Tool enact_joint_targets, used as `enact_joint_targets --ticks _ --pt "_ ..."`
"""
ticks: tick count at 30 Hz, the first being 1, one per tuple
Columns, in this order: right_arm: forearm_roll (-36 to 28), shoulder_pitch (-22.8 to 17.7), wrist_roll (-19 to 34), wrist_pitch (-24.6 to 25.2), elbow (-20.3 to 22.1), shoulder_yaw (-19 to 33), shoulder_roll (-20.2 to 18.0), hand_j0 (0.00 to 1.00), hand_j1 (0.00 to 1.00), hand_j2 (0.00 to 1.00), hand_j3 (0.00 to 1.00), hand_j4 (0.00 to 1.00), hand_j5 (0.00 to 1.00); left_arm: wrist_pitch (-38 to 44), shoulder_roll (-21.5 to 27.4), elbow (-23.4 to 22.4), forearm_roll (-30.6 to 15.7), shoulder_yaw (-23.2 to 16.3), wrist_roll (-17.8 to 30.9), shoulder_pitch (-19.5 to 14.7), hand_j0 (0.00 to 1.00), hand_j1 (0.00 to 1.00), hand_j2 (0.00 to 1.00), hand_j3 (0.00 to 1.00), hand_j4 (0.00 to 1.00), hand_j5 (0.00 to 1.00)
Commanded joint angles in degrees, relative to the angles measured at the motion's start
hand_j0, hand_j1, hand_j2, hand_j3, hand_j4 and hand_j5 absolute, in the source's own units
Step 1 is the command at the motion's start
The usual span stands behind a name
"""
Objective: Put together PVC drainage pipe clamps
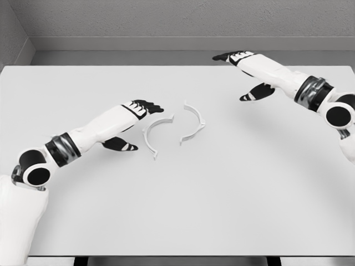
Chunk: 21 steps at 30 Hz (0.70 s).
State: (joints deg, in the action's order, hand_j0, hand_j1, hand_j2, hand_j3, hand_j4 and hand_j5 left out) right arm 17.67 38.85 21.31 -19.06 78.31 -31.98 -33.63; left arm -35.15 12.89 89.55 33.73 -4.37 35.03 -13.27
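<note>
Lying just right of left hand [145,107]: two clamp halves [158,134], apart.

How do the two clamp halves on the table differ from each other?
The left clamp half bulges toward the left hand, while the right clamp half bulges the other way, so their open sides face each other. The left clamp half lies nearer the camera and close to the left hand; the right clamp half sits farther back, well clear of the right hand. Both are thin white arcs lying flat on the table, apart, not joined.
</note>
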Motion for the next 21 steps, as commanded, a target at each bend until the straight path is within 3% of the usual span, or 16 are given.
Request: enact_joint_targets --ticks 1,5,12,15,21 --pt "1.05 0.18 -0.04 0.08 -3.16 -1.86 2.78 1.0 1.0 1.0 1.0 1.0 1.0 0.15 -2.34 -0.69 -0.42 -1.17 -0.03 0.0 1.0 1.0 1.0 1.0 1.0 1.0" --pt "4.65 4.22 0.13 0.08 -7.9 -4.58 5.51 1.0 1.0 1.0 1.0 1.0 1.0 0.15 -3.48 -2.36 -0.42 -1.17 -0.03 0.35 1.0 1.0 1.0 1.0 1.0 1.0" --pt "5.35 6.42 0.22 0.08 -10.89 -6.43 8.06 1.0 1.0 1.0 1.0 1.0 1.0 0.15 -3.48 -1.92 -0.68 -0.91 -0.03 1.05 1.0 1.0 1.0 1.0 1.0 1.0" --pt "4.91 7.91 -0.13 2.1 -14.32 -8.1 10.17 1.0 1.0 1.0 1.0 1.0 1.0 0.15 -3.48 -2.01 -0.59 -0.82 -0.03 1.32 1.0 1.0 1.0 1.0 1.0 1.0" --pt "4.56 8.44 -0.13 2.27 -15.03 -8.54 11.66 1.0 1.0 1.0 1.0 1.0 1.0 0.15 -3.48 -2.1 -0.59 -0.2 -0.03 1.32 1.0 1.0 1.0 1.0 1.0 1.0"
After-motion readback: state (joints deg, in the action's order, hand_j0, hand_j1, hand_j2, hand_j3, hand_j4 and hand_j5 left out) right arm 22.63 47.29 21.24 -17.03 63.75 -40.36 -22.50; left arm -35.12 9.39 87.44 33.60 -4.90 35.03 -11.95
